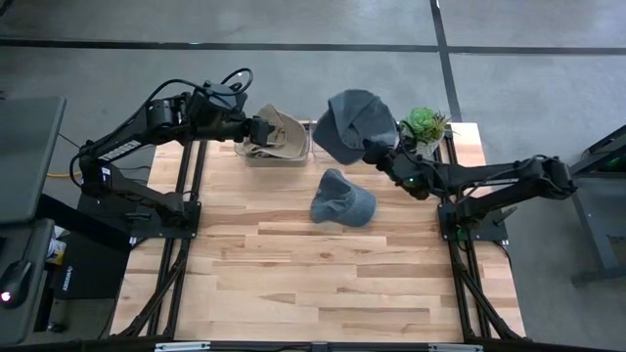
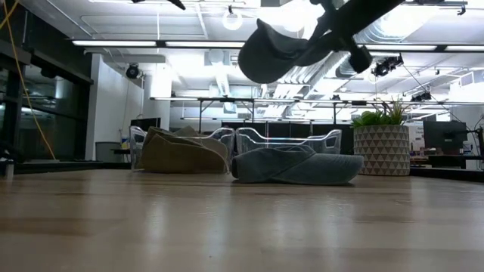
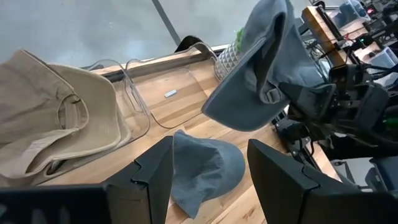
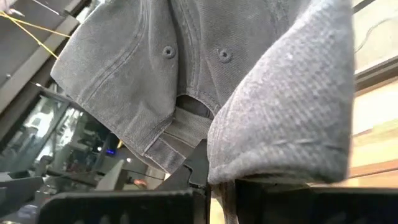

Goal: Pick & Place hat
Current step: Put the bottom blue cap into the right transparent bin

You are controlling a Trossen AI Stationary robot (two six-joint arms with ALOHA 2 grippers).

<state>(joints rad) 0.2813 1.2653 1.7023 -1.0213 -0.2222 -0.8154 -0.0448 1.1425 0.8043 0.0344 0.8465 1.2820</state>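
Note:
My right gripper [image 1: 380, 154] is shut on a grey cap [image 1: 354, 119], which is high above the table's far middle; it also shows in the low view [image 2: 276, 49] and the left wrist view [image 3: 261, 68]. A second grey-blue cap [image 1: 342, 200] lies on its brim and crown on the table's middle. A tan hat [image 1: 276, 132] rests in a clear bin [image 1: 303, 156] at the far edge. My left gripper [image 1: 262, 128] is open and empty above the tan hat [image 3: 50, 124]. My right gripper pinches the grey cap's back rim beside the adjusting strap [image 4: 186, 121], with a fold of the crown cloth [image 4: 280, 149] over its fingers. The fingers come from the table's right side, nearly level. The cap is lifted clear, its brim [image 2: 257, 45] toward the table's left.
A potted green plant [image 1: 425, 122] in a patterned pot [image 2: 382, 147] stands at the table's far right, close behind my right gripper. The clear bin's second compartment [image 3: 168, 93] holds only a small label. The table's near half is bare wood [image 1: 313, 284].

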